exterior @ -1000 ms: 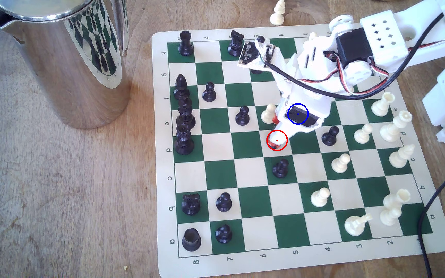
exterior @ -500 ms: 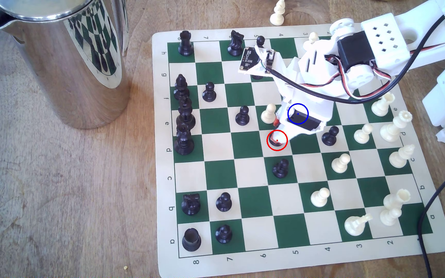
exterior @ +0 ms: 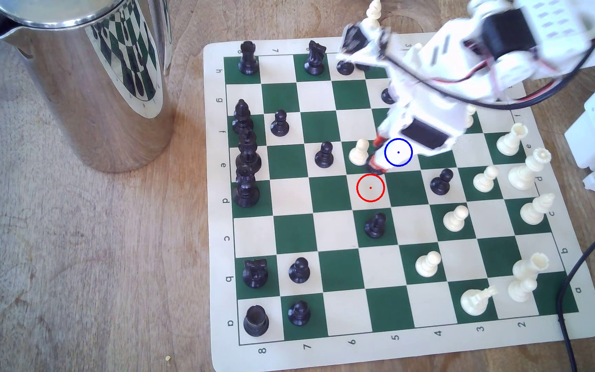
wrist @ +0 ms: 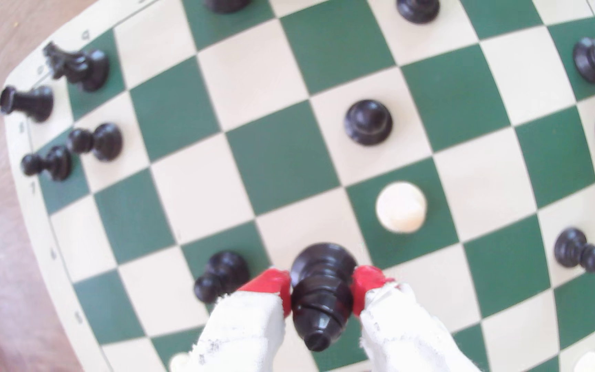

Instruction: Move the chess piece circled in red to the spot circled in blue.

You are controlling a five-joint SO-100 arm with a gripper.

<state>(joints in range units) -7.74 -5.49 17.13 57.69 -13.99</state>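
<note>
Just beside the blue-ringed spot (exterior: 398, 152), toward the exterior view's left, the claw (wrist: 323, 293) grips the black piece (wrist: 323, 297) upright

The fingers (exterior: 374, 165) have lifted the chess piece (wrist: 321, 297) off the red-ringed square (exterior: 370, 187), now bare, and carried it, blurred, seemingly to the spot's (exterior: 398, 152) edge.

spot (exterior: 404, 157): bare | obstacle: white pawn (exterior: 359, 152) just beside, exterior view's left

board (exterior: 586, 327) border | files a–h | ranks 2–8
</note>
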